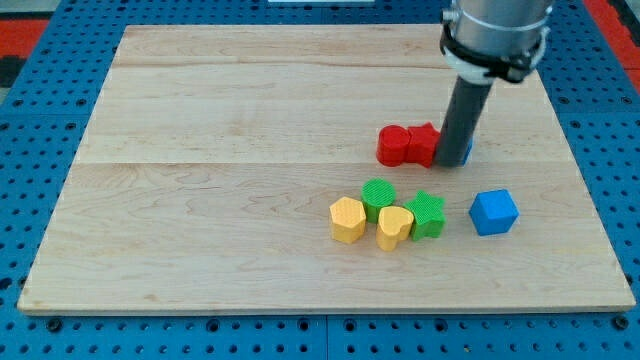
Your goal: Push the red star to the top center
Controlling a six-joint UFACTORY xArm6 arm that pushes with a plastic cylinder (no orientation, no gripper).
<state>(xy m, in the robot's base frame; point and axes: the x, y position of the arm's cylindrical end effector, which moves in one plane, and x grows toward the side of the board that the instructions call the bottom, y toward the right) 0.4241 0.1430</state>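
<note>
surface (200, 180): a pale wooden board of joined planks, lying on a blue pegboard base (40, 60) with rows of holes.
my tip (452, 165): the lower end of the straight dark rod, down on the surface in the right half of the view, touching the right side of the red pair.
claw: there is none on this arm, only the rod, so nothing opens, closes or grips.
red star block (424, 145): right of centre on the surface, pressed against my tip; its points are partly hidden by the rod, so the shape is hard to confirm.
red rounded block (394, 146): touching the red star's left side.
blue block behind the rod (468, 150): only a sliver shows at the rod's right edge; shape cannot be told.
blue cube (493, 212): alone, below and right of my tip.
green round block (378, 196): top of the lower cluster.
green star block (427, 214): right end of that cluster.
yellow heart block (394, 227): between the green pieces, touching both.
yellow hexagonal block (347, 220): left end of the cluster.
containers: none visible; every block lies directly on the surface.
</note>
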